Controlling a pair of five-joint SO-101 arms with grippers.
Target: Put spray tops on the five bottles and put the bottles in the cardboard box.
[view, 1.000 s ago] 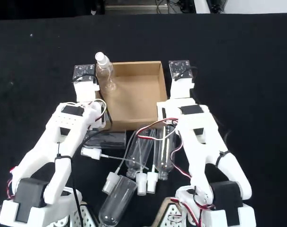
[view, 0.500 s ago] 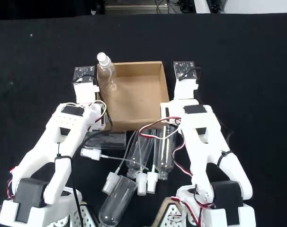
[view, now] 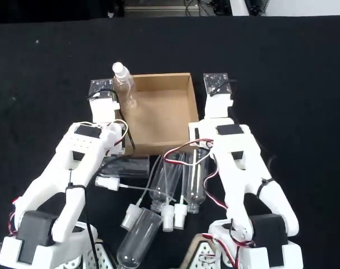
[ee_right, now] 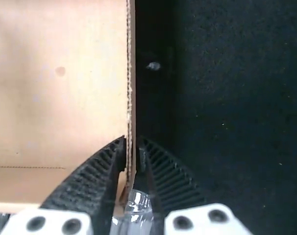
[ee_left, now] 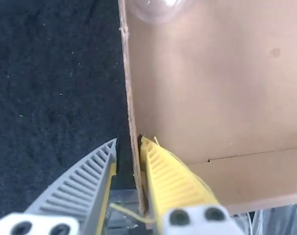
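Note:
The cardboard box (view: 161,120) sits open at mid-table. One clear bottle with a white spray top (view: 124,85) stands upright in its far left corner; its base (ee_left: 158,7) shows in the left wrist view. My left gripper (view: 124,140) (ee_left: 129,142) is closing on the box's left wall (ee_left: 130,98), close to the near corner. My right gripper (view: 191,134) (ee_right: 132,140) is shut on the right wall (ee_right: 130,73). Two open bottles (view: 164,179) (view: 195,179) lie just in front of the box. Another bottle (view: 137,238) lies by the front edge.
Loose white spray tops (view: 108,182) lie in front of the box (view: 131,216) (view: 174,216). A further clear bottle (view: 125,165) lies under the left arm. Black cloth (view: 282,67) covers the table, with free room to the far left and right.
The right arm's upper part shifted slightly right. The box with the standing bottle nudged a little; both grippers stay on the walls.

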